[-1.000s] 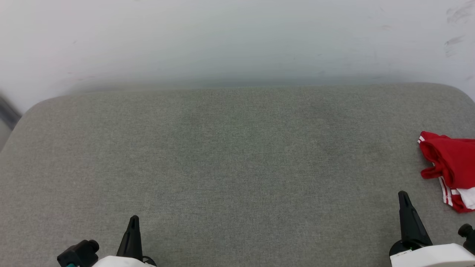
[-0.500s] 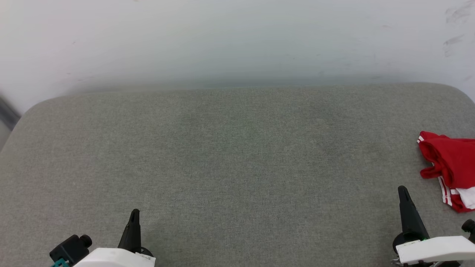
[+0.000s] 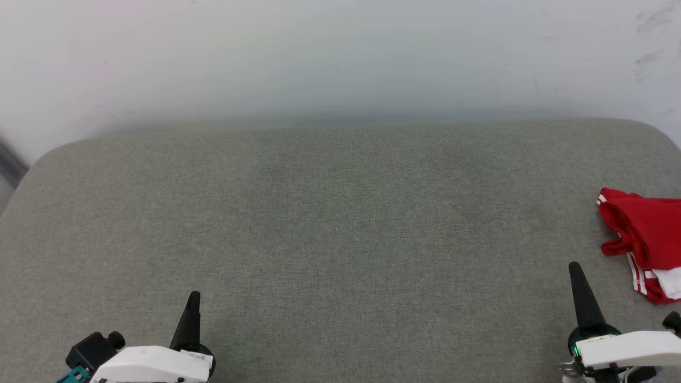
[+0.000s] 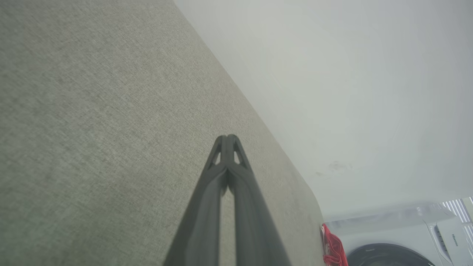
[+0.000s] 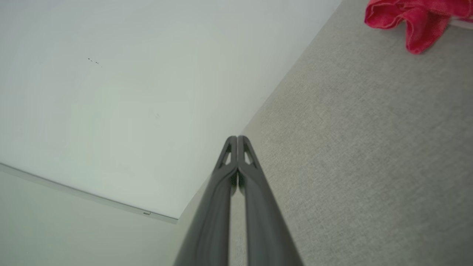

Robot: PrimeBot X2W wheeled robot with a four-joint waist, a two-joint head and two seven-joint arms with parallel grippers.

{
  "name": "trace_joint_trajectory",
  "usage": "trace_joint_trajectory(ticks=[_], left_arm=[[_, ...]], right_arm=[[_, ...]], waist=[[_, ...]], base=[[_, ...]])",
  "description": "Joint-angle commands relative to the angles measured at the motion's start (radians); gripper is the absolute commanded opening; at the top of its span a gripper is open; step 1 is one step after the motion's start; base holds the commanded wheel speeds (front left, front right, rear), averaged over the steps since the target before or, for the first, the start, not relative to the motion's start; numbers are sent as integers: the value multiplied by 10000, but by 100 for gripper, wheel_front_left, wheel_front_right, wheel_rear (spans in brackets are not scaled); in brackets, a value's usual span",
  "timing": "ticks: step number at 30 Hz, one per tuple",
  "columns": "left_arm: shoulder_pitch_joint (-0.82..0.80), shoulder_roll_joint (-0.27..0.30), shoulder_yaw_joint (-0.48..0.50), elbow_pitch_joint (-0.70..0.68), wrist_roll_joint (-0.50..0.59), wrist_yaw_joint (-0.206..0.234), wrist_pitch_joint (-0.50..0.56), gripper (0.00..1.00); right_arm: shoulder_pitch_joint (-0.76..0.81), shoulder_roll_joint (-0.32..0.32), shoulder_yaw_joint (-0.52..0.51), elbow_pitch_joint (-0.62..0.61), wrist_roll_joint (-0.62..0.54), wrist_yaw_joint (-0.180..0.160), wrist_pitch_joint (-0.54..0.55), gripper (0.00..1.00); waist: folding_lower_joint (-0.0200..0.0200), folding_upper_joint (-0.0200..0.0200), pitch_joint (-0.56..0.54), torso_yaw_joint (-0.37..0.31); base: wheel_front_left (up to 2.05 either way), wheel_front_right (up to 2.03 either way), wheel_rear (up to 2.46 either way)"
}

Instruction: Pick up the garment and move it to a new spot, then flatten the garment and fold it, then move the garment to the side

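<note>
Resting place of garment: the garment (image 3: 646,234) lies bunched at the surface's (image 3: 340,223) right edge, roughly midway along it. Part of it runs out of the head view.
Garment shape: rumpled red cloth with striped trim and a bit of white showing. As far as can be seen, it is neither spread flat nor clearly a neat fold.
Left gripper: the left gripper (image 3: 192,311) sits by the front edge toward the left corner. Its 2 fingers are pressed together on nothing.
Right gripper: the right gripper (image 3: 577,282) sits by the front edge toward the right corner, near the garment but apart from it. Its 2 fingers are pressed together, empty.
Progress: this scene fits 2 stages, a heap waiting to be lifted or a bundle already set to the side. The hidden part leaves that open.
Open room: grey cloth runs from the left edge to the garment, with nothing seen lying on it; I judge that ample for spreading.
Edges: a wall (image 3: 340,53) stands close behind the back edge, and the back corners are rounded. A washer (image 4: 406,244) stands beyond the right edge, so cloth could slip over there.
</note>
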Motion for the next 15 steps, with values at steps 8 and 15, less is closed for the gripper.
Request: trace_joint_trajectory(ticks=[8,15], left_arm=[[-386,62,144,106,-1110,-203,257,0],[-541,55,238,218,-1852,-323,436,0]], right_arm=[[-435,-80,-41,83,1067,-1,254,0],[-539,-74,-73,198,1775,-1,440,0]], waist=[[0,-1,-7,-12],[0,-1,-13,-22]], base=[[0,0,0],[0,0,0]])
